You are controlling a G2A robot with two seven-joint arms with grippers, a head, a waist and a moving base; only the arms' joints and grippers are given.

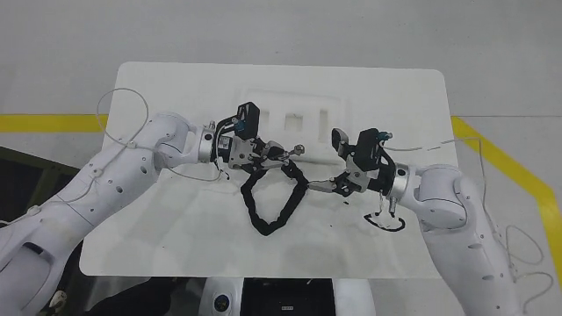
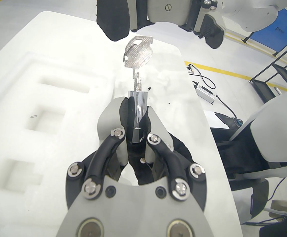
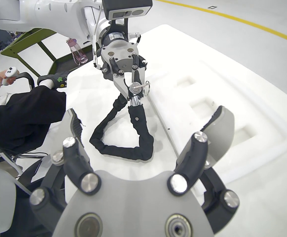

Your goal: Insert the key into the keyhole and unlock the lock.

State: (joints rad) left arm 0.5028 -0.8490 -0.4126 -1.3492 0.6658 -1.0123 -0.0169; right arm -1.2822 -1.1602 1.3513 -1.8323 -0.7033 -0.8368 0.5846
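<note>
My left gripper [image 2: 136,114] is shut on the chrome lock cylinder [image 2: 138,117], held above the table. The silver key [image 2: 139,55] sits in the keyhole, its head and ring sticking out toward my right gripper [image 2: 164,39]. That gripper is open, its pads still short of the key head and not touching it. The lock's black sleeved chain [image 3: 123,146] hangs from the cylinder [image 3: 135,88] in a loop onto the table. From above, the key [image 1: 297,150] lies between the left gripper [image 1: 272,151] and the right gripper [image 1: 334,163].
The white foam table top [image 1: 176,88] has a raised block with rectangular recesses [image 1: 290,121] behind the grippers. A thin black cable [image 1: 386,221] lies curled by the right arm. Bare foam spreads in front of the chain loop [image 1: 268,202].
</note>
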